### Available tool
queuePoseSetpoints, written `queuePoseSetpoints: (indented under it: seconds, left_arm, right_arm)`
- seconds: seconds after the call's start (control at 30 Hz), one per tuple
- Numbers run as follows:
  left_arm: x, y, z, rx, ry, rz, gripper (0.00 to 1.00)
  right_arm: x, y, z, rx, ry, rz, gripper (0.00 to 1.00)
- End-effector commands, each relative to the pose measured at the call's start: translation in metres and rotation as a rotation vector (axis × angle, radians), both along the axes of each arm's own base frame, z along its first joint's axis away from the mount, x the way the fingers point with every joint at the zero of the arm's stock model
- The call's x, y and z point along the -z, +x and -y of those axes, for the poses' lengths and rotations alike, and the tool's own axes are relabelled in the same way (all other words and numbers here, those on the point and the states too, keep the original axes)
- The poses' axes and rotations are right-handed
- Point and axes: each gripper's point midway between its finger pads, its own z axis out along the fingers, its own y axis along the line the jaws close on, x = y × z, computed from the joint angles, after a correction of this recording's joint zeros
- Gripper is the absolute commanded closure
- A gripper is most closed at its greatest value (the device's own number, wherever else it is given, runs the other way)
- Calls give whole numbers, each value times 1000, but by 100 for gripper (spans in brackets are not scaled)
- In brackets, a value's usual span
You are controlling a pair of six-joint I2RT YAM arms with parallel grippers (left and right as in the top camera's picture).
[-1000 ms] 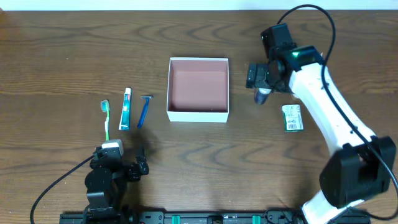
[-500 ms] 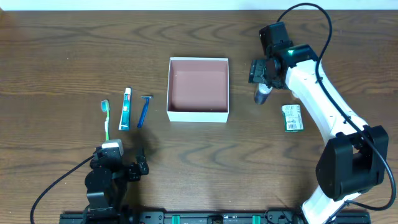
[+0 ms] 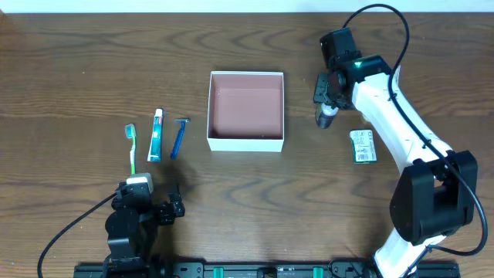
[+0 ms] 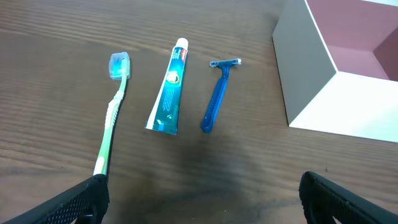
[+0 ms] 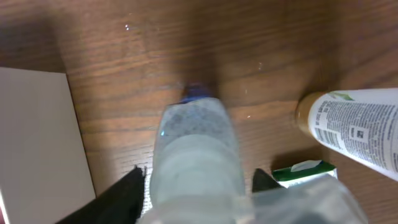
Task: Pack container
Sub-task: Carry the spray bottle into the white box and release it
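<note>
My right gripper (image 5: 198, 183) pinched a small clear blue-capped plastic bottle (image 5: 194, 124) just right of the square white cardboard container (image 3: 245, 143), pink inside. My left gripper (image 4: 202, 193) sat spread.

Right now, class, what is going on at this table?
The right gripper straddles a small clear bottle just beside the container; whether it grips is unclear. The container is empty. The left gripper rests open near the toothbrush, toothpaste and razor, which lie on the table.
</note>
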Motion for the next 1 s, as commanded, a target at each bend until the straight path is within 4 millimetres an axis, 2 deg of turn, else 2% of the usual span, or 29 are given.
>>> queuePoseSetpoints:
  seconds: [0.0, 0.03, 0.2, 0.3, 0.43, 0.57, 0.7, 0.83, 0.97]
  left_arm:
    - [3, 0, 3, 14, -8, -1, 2]
    - [3, 0, 3, 14, -8, -1, 2]
    - [3, 0, 3, 14, -8, -1, 2]
    - [3, 0, 3, 14, -8, -1, 2]
    - [3, 0, 3, 14, -8, -1, 2]
    - [3, 0, 3, 14, -8, -1, 2]
    - [3, 0, 3, 14, -8, -1, 2]
    - [3, 0, 3, 14, -8, -1, 2]
    - [3, 0, 3, 14, -8, -1, 2]
  right_arm:
    - [-2, 4, 5, 16, -19, 12, 57]
    - [-4, 4, 4, 6, -21, 16, 62]
    - [-23, 4, 8, -12, -37, 61, 75]
    - [-43, 2, 7, -19, -25, 105, 75]
    - [-81, -5, -2, -41, 2, 195, 76]
    - [-122, -21, -27, -105, 47, 291, 82]
    - [-150, -40, -60, -193, 81, 363, 84]
    - [-160, -49, -97, -278, 119, 409, 85]
    - [-160, -46, -128, -329, 135, 450, 84]
